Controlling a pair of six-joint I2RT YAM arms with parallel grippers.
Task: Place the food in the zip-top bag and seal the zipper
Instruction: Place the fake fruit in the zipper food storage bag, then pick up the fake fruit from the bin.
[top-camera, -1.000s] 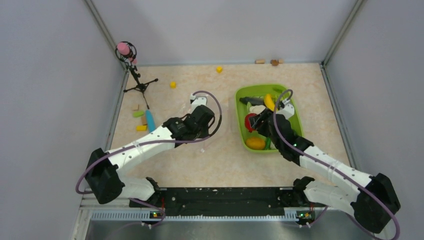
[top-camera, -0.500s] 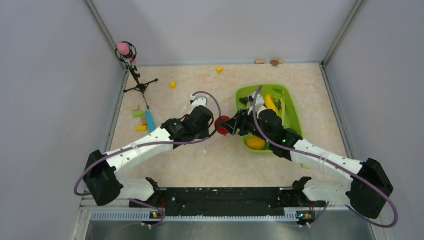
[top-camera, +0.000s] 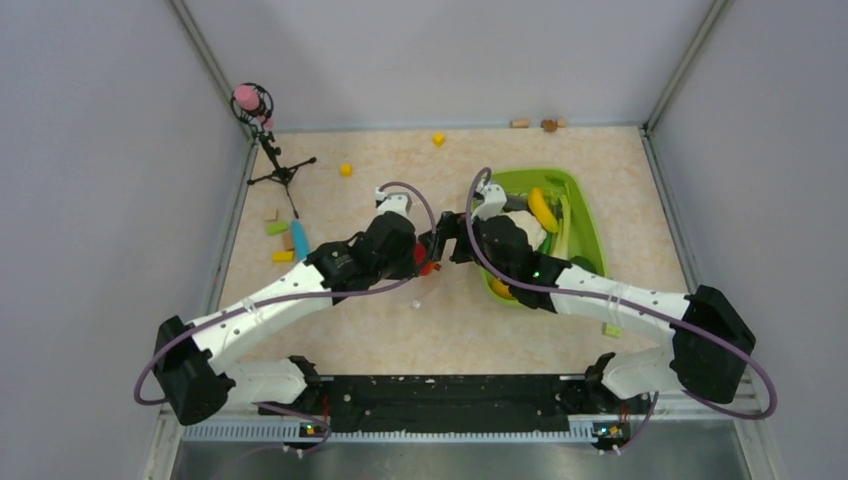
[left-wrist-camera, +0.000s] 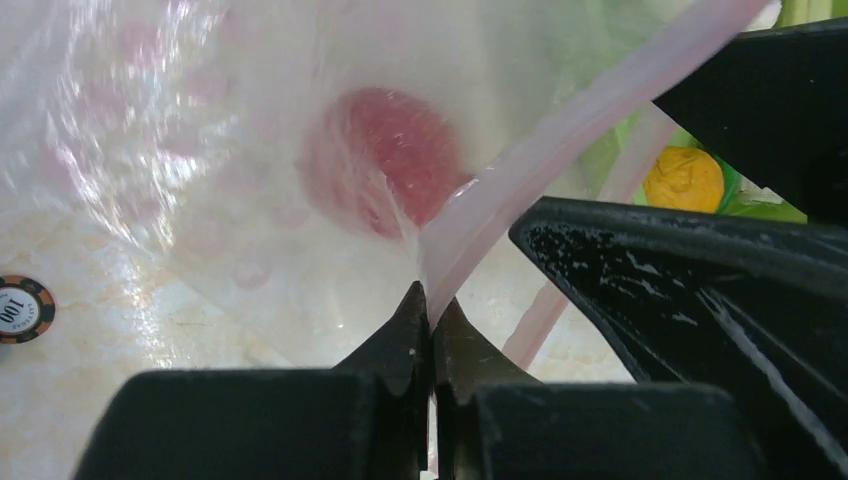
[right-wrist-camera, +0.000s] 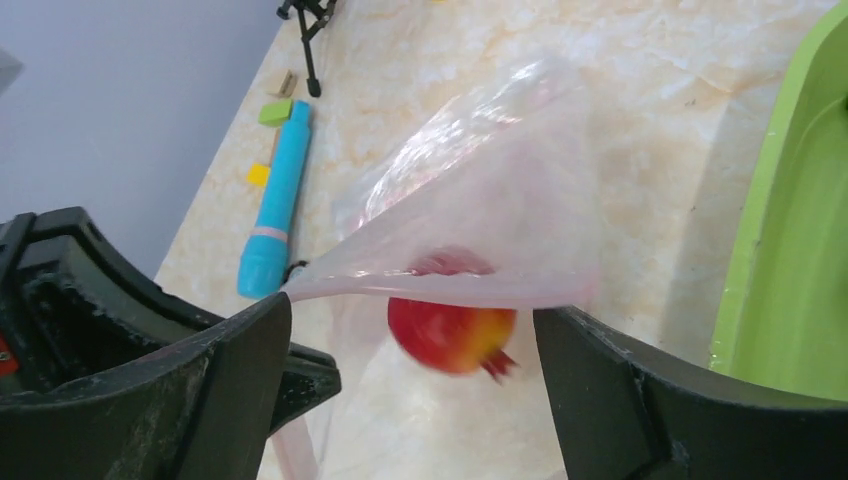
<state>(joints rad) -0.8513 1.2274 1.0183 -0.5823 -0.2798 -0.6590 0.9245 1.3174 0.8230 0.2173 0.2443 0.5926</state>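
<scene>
Left fingers (left-wrist-camera: 400, 340) clench the zipper (left-wrist-camera: 520, 170); hold that mouth high; right fingers (right-wrist-camera: 200, 400), released, drop the red fruit (right-wrist-camera: 450, 330) inside.

the red fruit (right-wrist-camera: 452, 338) is blurred, half veiled behind the bag (right-wrist-camera: 500, 190) film.

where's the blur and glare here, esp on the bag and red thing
Right wrist: the red toy fruit is smeared by motion blur, the bag carries sheen. Left wrist: white glare streaks the bag upper left, the fruit a hazy patch behind film. Top external: sharp, evenly lit.
</scene>
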